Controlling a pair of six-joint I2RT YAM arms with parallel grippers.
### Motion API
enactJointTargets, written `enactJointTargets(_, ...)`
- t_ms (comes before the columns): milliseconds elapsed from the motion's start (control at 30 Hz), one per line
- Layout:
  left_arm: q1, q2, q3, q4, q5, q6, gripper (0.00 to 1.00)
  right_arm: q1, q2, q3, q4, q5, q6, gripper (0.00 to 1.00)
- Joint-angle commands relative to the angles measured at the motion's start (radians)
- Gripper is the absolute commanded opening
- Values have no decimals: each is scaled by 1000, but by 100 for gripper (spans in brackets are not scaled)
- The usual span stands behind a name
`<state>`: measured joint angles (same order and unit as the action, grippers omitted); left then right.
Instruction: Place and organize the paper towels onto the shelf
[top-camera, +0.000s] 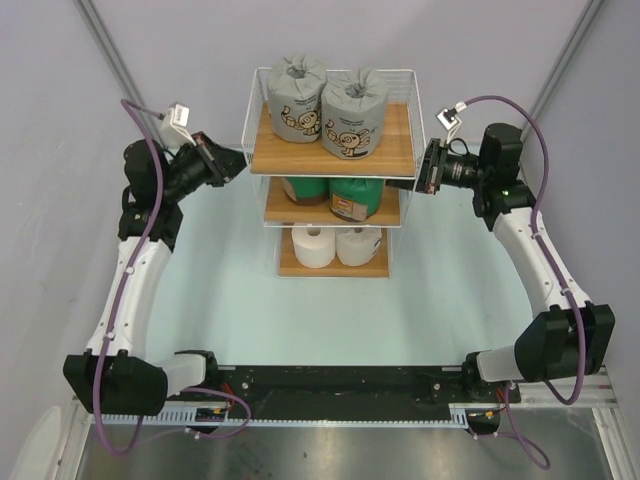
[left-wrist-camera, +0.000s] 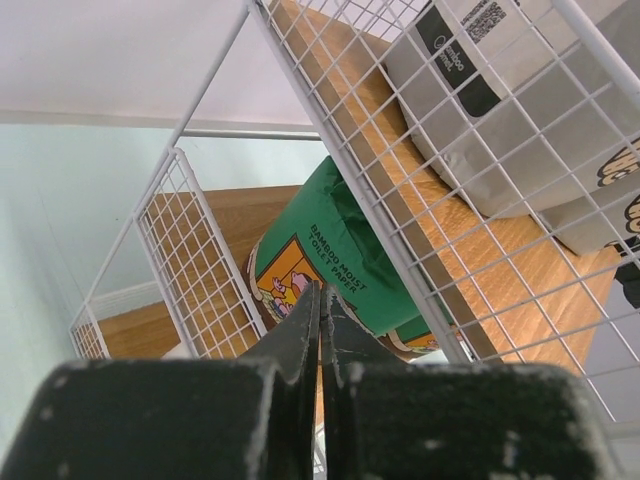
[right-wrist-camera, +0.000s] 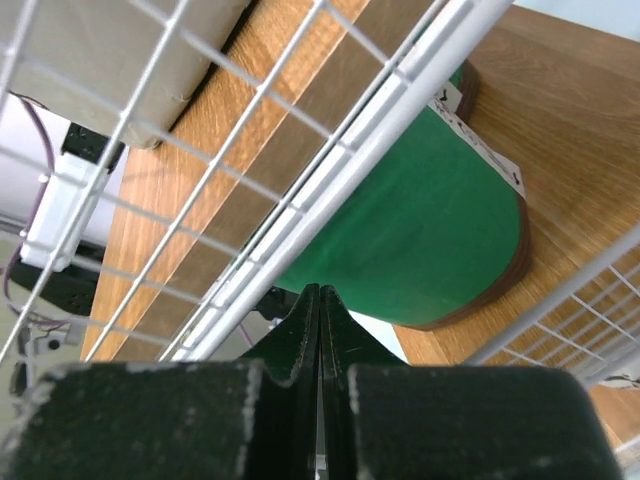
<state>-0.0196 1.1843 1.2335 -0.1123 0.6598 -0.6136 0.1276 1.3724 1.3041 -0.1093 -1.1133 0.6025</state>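
**Load status.** All six paper towels sit on the shelf (top-camera: 400, 135), one kind per tier. The grey rolls (top-camera: 298, 95) are on top, the green rolls (top-camera: 357, 197) in the middle and the white rolls (top-camera: 313, 245) at the bottom. Each pair stands side by side, which suggests that placement is complete and only alignment is left.

**Left gripper** (top-camera: 235, 163). It sits just beside the shelf's left side. The fingers (left-wrist-camera: 300, 345) are pressed together with no gap and hold nothing. A green roll (left-wrist-camera: 340, 250) lies directly ahead of the tips, behind the wire. A grey roll (left-wrist-camera: 500, 110) sits above and to the right on the upper board.

**Right gripper** (top-camera: 425, 168). It mirrors the left on the opposite side, fully closed and empty. A green roll (right-wrist-camera: 420, 240) lies ahead and slightly right.

**Rationale.** Closed fingers probably serve as a blunt, narrow tip for nudging. Whether either tip touches the frame cannot be determined.
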Motion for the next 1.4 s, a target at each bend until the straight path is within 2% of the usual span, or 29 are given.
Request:
enactJointTargets(0, 6, 14, 57, 56, 29, -18, 0, 14, 25, 44, 99, -88, 78, 0)
enactJointTargets(300, 6, 32, 70, 66, 24, -21, 0, 26, 50, 43, 158, -118, 106, 0)
enactJointTargets(700, 6, 17, 58, 54, 32, -11, 0, 29, 106, 43, 273, -85, 203, 0)
enactJointTargets(1067, 6, 74, 69, 108, 60, -46, 0, 29, 122, 43, 286, -80, 210, 0)
enactJointTargets(1367, -19, 147, 118, 91, 38, -31, 0, 27, 120, 43, 287, -83, 210, 0)
